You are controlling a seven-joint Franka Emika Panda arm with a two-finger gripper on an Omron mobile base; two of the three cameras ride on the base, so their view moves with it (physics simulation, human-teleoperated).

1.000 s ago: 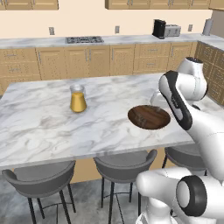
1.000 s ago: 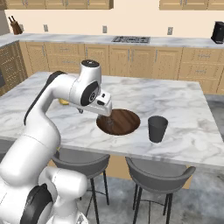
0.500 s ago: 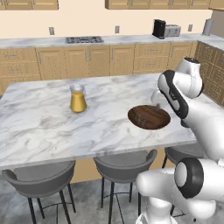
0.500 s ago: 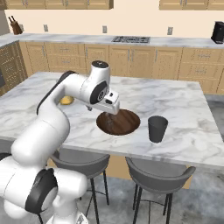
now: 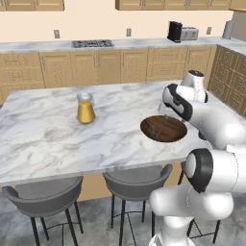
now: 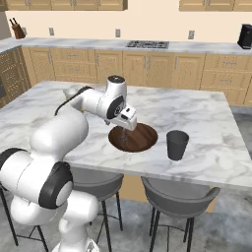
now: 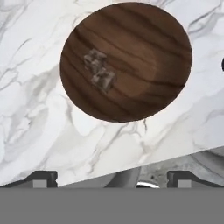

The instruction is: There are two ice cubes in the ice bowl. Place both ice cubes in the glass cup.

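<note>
My gripper spread wide, nothing held; two ice cubes touching in ice bowl ahead; should centre over one cube, descend straight.

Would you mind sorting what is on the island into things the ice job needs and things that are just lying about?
Needed for the job:
- ice bowl
- two ice cubes lying close together in it
- glass cup, standing beside the bowl
- gripper, open above the bowl

Just lying about:
- glass of orange liquid
- toaster on the back counter
</note>
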